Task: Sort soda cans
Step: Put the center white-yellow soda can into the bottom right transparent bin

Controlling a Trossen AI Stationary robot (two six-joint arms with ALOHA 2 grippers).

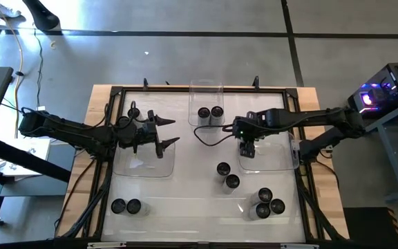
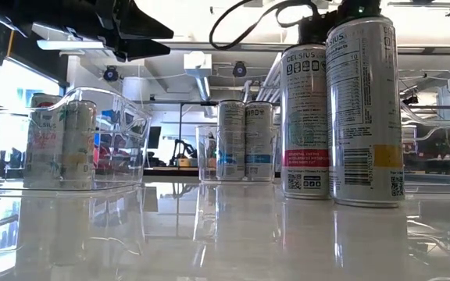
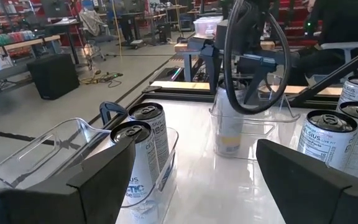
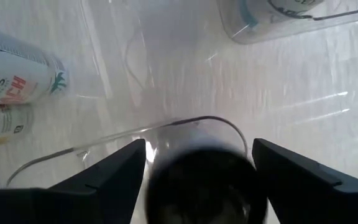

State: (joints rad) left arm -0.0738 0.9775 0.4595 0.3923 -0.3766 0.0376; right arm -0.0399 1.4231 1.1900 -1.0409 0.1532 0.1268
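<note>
The soda cans are slim grey cylinders with dark tops. My right gripper [image 1: 247, 146] [image 4: 199, 163] hangs over the clear right tray [image 1: 282, 160], opening around one can [image 3: 229, 127]. My left gripper [image 1: 166, 133] [image 3: 194, 158] is open and holds nothing; it hovers above the clear left tray [image 1: 144, 166], whose far end holds two cans [image 2: 61, 144]. Two cans [image 1: 210, 113] stand in the far middle tray [image 1: 206, 90]. Two more [image 1: 227, 174] stand on the table's middle, two [image 1: 126, 206] near its left front, and several [image 1: 264, 204] at its right front. My right gripper is opening at the can's top end [image 4: 201, 177], with the can between the two fingers [image 4: 120, 171], which come from above and point down. The can is upright inside the right tray. I cannot tell whether its base rests on the tray floor.
A raised black frame [image 1: 185, 88] runs around the white table top. A loose cable [image 1: 213, 138] loops from the right arm over the table's middle. Bare table lies between the trays and the front cans. Benches and equipment fill the room beyond.
</note>
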